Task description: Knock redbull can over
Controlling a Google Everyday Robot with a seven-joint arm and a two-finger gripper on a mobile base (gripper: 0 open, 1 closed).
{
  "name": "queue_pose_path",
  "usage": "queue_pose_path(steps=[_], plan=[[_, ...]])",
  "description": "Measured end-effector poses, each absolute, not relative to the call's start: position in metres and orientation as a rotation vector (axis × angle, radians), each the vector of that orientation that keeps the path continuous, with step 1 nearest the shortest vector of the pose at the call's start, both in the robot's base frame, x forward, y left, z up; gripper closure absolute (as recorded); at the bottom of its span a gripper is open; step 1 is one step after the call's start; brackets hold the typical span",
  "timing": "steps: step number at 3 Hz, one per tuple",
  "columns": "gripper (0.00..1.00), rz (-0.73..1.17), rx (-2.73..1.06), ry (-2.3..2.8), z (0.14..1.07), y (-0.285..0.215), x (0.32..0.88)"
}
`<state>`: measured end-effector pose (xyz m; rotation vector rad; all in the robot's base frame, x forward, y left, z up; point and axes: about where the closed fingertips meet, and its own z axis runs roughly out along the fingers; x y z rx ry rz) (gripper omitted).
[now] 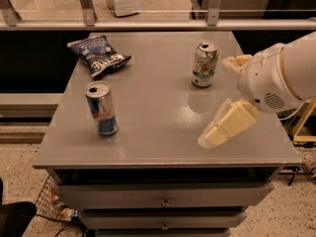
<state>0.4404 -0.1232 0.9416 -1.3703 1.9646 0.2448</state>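
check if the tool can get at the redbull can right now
Probably yes. The tool hangs over the front right of the table, and the redbull can stands upright at the front left, with bare tabletop between them. The other can and the chip bag sit farther back.

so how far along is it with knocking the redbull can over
Done: nothing yet; the redbull can stands upright near the front left of the table. In hand: the gripper hovers over the table's front right, well apart from that can and touching nothing. Left: cross to the redbull can and push it over.
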Motion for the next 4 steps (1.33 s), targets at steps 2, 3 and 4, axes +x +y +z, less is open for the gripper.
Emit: queue_pose_path(steps=[2,3,4], plan=[[0.0,0.475,-1.174,1.676,0.923,-0.082,0.472],[0.0,0.543,-1.182,1.572,0.936,-0.055,0.468],[0.0,0.539,-1.187,1.57,0.937,-0.054,0.467]])
